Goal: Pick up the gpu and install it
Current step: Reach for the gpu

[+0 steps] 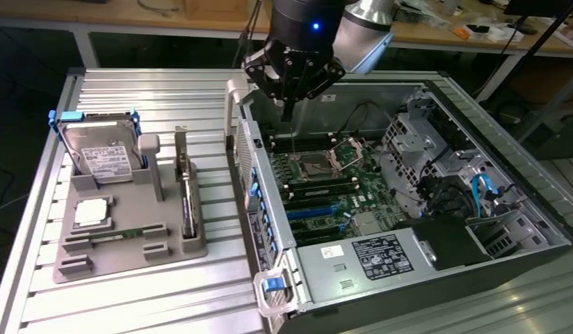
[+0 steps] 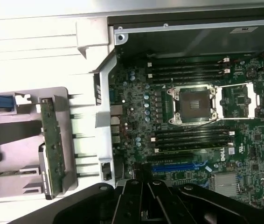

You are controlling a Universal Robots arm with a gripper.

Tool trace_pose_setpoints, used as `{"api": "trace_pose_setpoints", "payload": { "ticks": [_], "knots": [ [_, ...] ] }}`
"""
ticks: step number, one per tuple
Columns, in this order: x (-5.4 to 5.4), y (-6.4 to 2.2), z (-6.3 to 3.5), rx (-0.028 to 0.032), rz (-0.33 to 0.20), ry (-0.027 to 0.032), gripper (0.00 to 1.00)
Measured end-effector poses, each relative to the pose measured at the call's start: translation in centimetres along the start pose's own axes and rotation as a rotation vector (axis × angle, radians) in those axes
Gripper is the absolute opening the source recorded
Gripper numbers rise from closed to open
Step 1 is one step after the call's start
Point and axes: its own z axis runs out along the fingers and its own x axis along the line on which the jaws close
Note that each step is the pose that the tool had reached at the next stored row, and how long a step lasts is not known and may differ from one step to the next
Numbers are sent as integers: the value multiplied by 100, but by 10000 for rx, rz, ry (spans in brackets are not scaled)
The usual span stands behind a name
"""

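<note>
While standing on edge in its slot, gpu [image 1: 186,198]: thin dark card, seen as a narrow strip, untouched and not yet lifted.

Location: the slot nearest the exterior view's right edge of the grey holder [image 1: 128,261], which lies on the ribbed metal bench [image 1: 128,306].

Long axis: runs from near to far in the exterior view, roughly parallel to the side wall [image 1: 245,160] of the open computer case. The bracket end appears to be the far end, though the edge-on view makes that hard to confirm.

Neighbours in the same holder, towards the exterior view's left: memory stick [image 1: 115,236], processor chip [image 1: 92,212], hard drive [image 1: 101,160] upright at the far corner.

Beyond the wall: motherboard [image 1: 333,181] with its open CPU socket [image 1: 319,165].

End effector [image 1: 286,111]: fingers pressed together, holding nothing. It hovers over the motherboard's edge by the case's side wall, to the exterior view's left of the socket.

Governing relation: the gpu lies to the exterior view's left of the end effector, nearer the camera and lower, well apart from it, with the case's side wall between the two. In the wrist view the card sits beside that wall, outside the case. One arm only, so nearness is not in question.
</note>
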Motion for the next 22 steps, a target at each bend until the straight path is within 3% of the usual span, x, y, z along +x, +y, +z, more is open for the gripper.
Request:
{"api": "trace_pose_setpoints", "payload": {
  "ticks": [18, 22],
  "knots": [
    [807, -62, 6, -9, 1, 0, 11],
    [926, -71, 16, -9, -39, 9, 11]
  ]
}}
